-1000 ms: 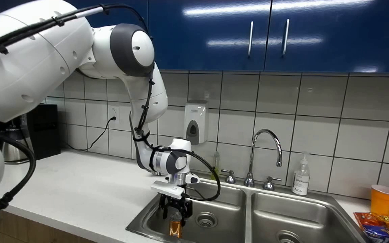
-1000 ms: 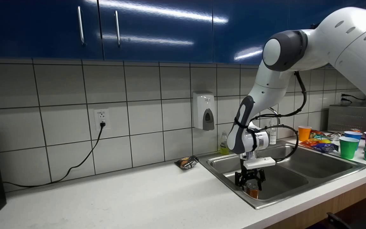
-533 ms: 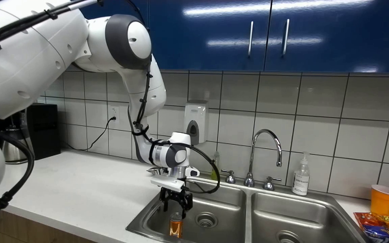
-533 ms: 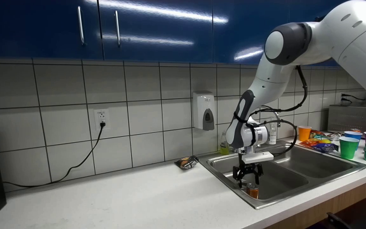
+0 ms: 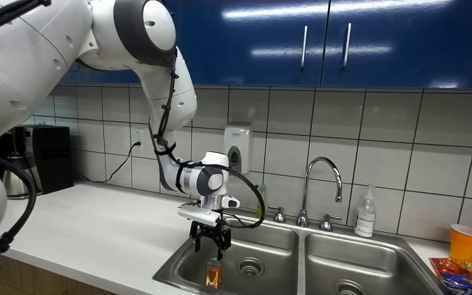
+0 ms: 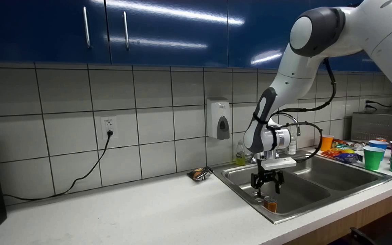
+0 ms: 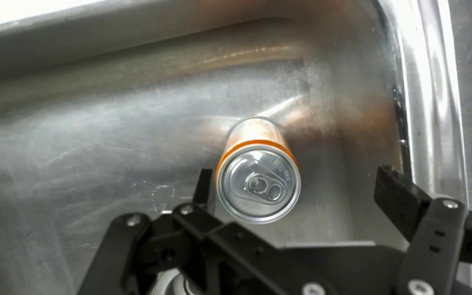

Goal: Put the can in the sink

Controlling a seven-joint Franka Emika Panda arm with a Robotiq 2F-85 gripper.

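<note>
Gripper (image 5: 208, 253) risen higher, jaws spread wide, holding nothing, can (image 7: 257, 182) upright beneath it, inside sink (image 5: 301, 262)

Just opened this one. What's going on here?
A robot arm is at work on a can in the sink. The can stands upright in one basin, with the arm's open jaws above it, gripping nothing. Judging by that, putting the can in the sink looks done.
</note>
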